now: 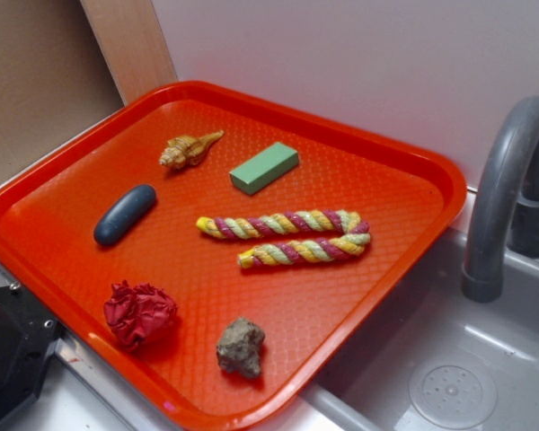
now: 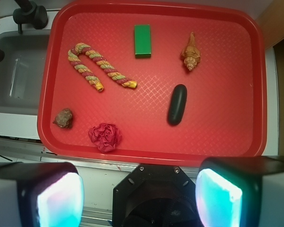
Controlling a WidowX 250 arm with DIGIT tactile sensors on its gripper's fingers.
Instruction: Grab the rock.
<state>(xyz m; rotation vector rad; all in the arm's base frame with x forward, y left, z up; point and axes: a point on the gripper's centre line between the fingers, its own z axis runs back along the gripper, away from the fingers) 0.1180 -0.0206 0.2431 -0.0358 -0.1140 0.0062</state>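
Note:
The rock [image 1: 241, 347] [image 2: 63, 118], a lumpy grey-brown stone, lies on the red tray [image 1: 341, 296] [image 2: 227, 71] near its front corner on the sink side. In the wrist view my gripper [image 2: 139, 196] hangs high above the tray's near rim, well apart from the rock. It is open, and nothing is between its two glowing pads [image 2: 60, 201], which stand wide apart. The gripper's fingers do not show in the exterior view; only a black robot part [image 1: 9, 350] appears at the lower left.
Beside the rock sits a wrinkly red ball [image 1: 139, 312] [image 2: 105, 137]. Farther in lie a dark oblong pebble [image 1: 124, 215], a folded striped rope [image 1: 287, 237], a green block [image 1: 264, 168] and a shell [image 1: 189, 149]. A grey sink [image 1: 449, 377] with a faucet [image 1: 508, 197] adjoins the tray.

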